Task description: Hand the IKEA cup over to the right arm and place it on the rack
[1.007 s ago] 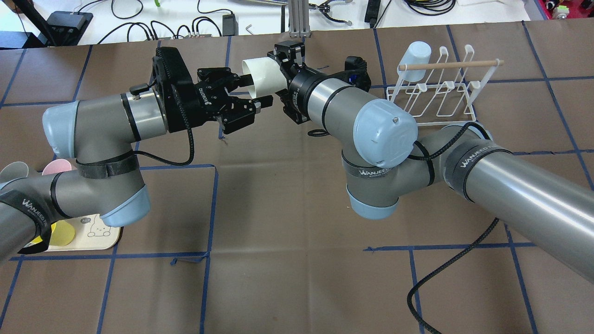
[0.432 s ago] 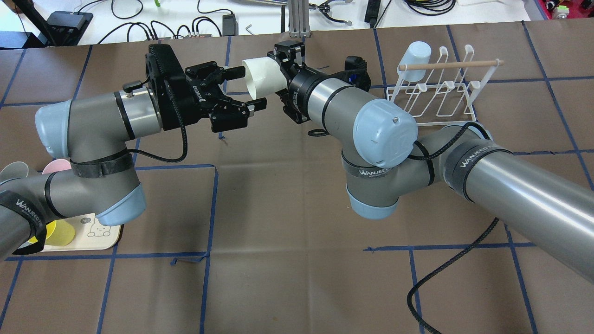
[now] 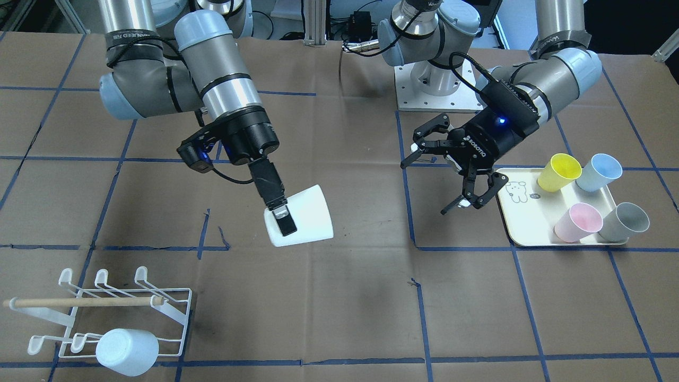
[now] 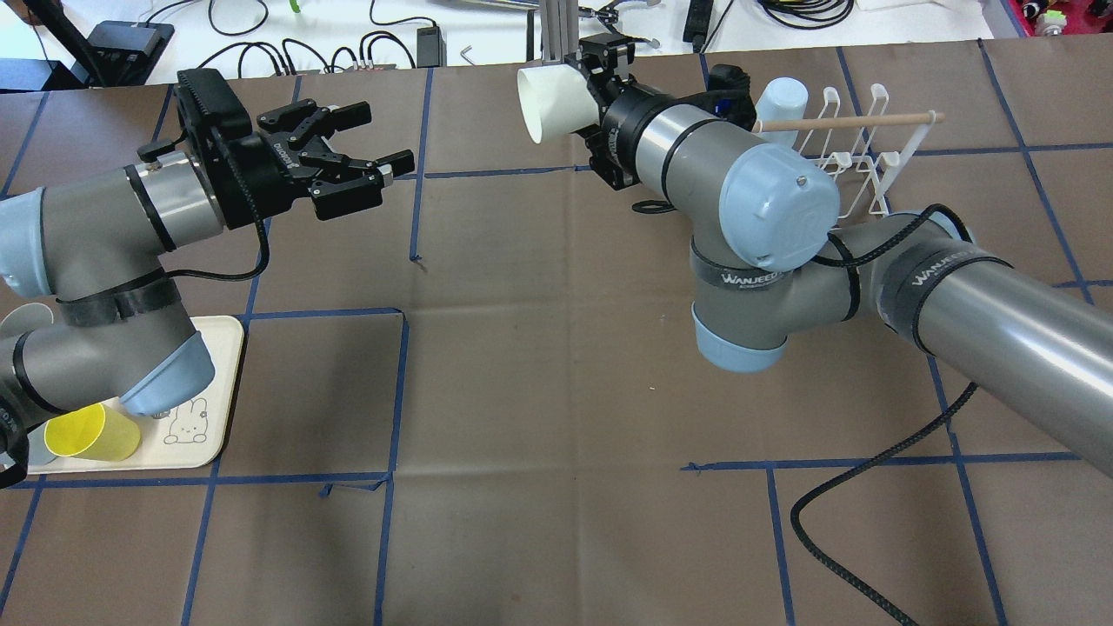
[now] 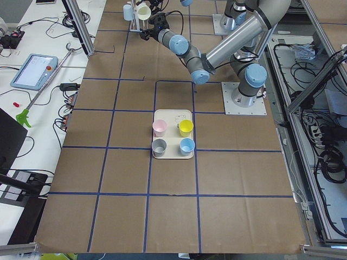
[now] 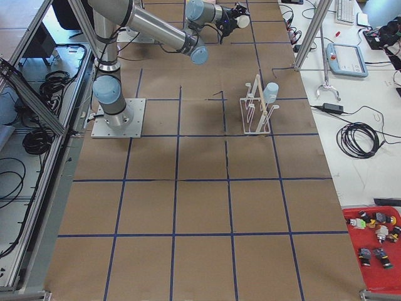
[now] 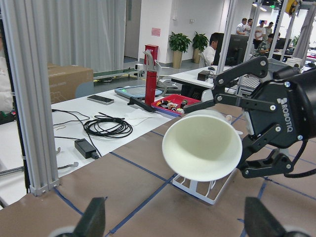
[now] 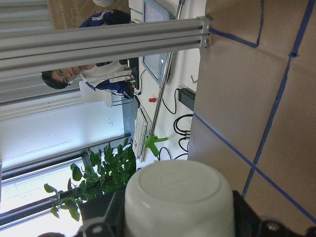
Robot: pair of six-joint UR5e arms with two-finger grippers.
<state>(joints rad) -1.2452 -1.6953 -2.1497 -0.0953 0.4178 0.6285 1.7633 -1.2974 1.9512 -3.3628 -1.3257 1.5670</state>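
A white cup [image 8: 178, 202] sits base-first between the dark jaws.

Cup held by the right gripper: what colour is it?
Plain white, no pattern. The cup shows best in the exterior front-facing view.

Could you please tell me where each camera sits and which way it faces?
Front-facing: across the table, facing the robot, steeply down; both arms, cup in right gripper.
Overhead: behind the robot's shoulders, looking forward; both arms, left gripper open.
Left: table's left end, tray central; both arms beyond.
Right: table's right end, rack central; right arm reaching away.
Left wrist: faces the cup's mouth; own fingertips below.
Right wrist: along the held cup's base; own gripper beside it.
Shared: both wrist views show the cup.
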